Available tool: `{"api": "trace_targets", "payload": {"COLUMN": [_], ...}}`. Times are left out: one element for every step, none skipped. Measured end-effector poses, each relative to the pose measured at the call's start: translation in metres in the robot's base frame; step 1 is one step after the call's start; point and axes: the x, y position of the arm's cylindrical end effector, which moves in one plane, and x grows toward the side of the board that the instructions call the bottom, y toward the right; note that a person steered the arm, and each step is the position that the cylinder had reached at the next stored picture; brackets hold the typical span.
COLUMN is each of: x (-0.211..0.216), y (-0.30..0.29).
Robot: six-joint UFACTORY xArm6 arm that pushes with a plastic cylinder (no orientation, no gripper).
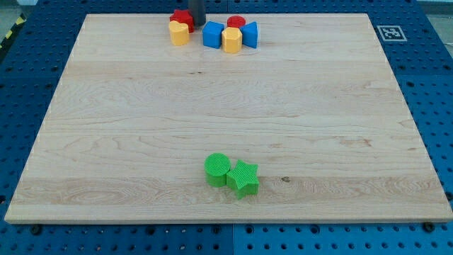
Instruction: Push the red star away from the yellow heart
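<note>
Up at the twelve o'clock edge of the wooden worktop (106, 106), the dark rod comes down from the view's top, and my tip (197, 25) sits just at the three o'clock side of the red star (181, 18), touching it or very nearly so; the shadow there makes it hard to say which. There are no jaws on this arm, only the plain rod, so nothing opens or closes and it has hold of nothing.

The red star lies against the far edge of the board. The yellow heart (179, 32) sits right at its six o'clock, the two blocks touching. From the tip, the heart lies at about eight o'clock, close by.

At roughly four o'clock from the tip a second cluster is packed tight: a blue block (212, 35), a yellow block (231, 40) beside it, a red round block (236, 23) behind that, and another blue block (250, 34) at the cluster's three o'clock end.

Well apart, down toward the worktop's six o'clock edge, a green cylinder (217, 168) and a green star (243, 178) rest touching one another.
</note>
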Motion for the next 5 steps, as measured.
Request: {"api": "trace_targets", "payload": {"x": [0.016,0.031,0.032,0.023,0.017], "y": [0.000,-0.018,-0.050,-0.078,-0.098]}}
